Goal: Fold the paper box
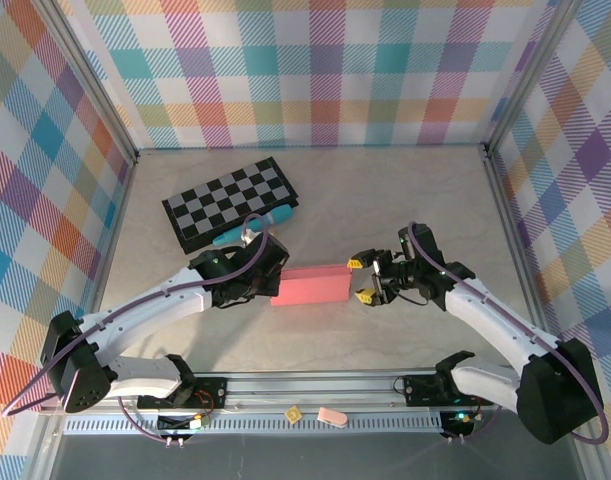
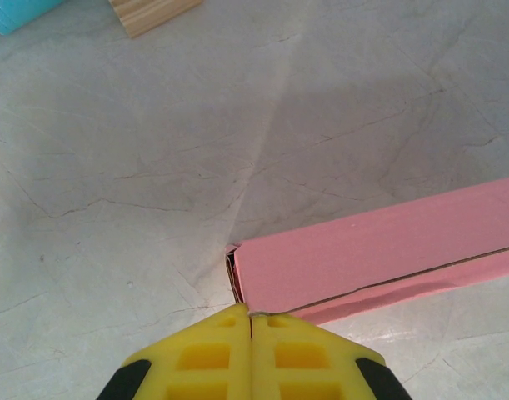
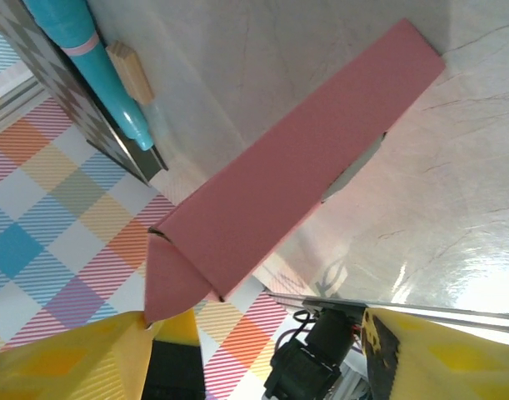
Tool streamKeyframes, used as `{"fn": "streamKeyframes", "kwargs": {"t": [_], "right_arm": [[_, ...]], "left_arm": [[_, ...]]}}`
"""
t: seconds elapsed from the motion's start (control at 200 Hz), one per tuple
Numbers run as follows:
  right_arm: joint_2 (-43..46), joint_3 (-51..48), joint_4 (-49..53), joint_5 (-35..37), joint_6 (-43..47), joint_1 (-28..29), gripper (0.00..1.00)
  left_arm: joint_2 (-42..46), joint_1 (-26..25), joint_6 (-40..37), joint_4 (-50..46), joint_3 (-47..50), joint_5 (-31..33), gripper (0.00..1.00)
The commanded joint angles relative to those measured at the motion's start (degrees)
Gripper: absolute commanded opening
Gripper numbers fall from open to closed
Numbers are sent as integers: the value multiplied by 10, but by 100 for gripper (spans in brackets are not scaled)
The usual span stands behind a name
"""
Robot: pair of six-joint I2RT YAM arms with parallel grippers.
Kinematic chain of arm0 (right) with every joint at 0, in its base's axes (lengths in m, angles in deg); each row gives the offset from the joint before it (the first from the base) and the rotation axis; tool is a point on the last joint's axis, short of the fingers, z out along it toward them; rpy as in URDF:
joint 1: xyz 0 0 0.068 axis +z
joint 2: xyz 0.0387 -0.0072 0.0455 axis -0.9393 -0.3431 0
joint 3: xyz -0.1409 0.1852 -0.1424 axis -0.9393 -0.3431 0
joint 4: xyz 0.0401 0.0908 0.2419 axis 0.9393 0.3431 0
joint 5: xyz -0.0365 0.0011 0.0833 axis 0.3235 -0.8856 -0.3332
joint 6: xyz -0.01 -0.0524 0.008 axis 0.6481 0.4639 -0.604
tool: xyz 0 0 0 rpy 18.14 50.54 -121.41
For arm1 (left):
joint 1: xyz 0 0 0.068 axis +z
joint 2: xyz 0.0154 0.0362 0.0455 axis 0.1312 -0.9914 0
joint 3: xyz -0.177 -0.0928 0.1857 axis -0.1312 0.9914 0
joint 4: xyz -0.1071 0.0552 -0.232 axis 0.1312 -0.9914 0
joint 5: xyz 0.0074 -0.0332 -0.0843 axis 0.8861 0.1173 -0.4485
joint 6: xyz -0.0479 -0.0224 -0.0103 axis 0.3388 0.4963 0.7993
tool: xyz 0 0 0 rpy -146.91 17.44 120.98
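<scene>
We note L gripper [image 2: 252, 318] jaws closed, butted at paper box [image 1: 310, 284] corner, prob. bracing; R gripper [image 1: 368, 279] jaws spread wide, empty, opposite end.

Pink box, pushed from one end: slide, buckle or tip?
Probably light and easily crushed: the paper box is thin cardboard, its seam gaping slightly. Though standing tall on its narrow side, it likely slides on the smooth table rather than tipping. The end flap sticks out untucked, so it may flex or spring open.
</scene>
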Motion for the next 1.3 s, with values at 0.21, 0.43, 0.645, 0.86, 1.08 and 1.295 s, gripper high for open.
{"fn": "streamKeyframes", "kwargs": {"t": [0.21,0.43,0.645,0.86,1.08,1.295], "right_arm": [[7,-12,-68,1,-40,-6,57],[-5,-18,-67,-6,-29,-6,47],[-26,-13,-59,-7,-5,-6,39],[-31,-11,-34,3,19,-6,32],[-41,-4,-18,10,32,-6,29],[-45,4,-5,15,39,-5,27]], "left_arm": [[-8,-15,13,-32,-8,2,0],[-7,-15,14,-33,-9,2,0],[3,-16,23,-38,-10,-2,0],[17,-16,37,-38,-9,-15,5],[42,-16,53,-37,-27,-42,30],[95,-14,138,-43,-40,-74,45]]}}
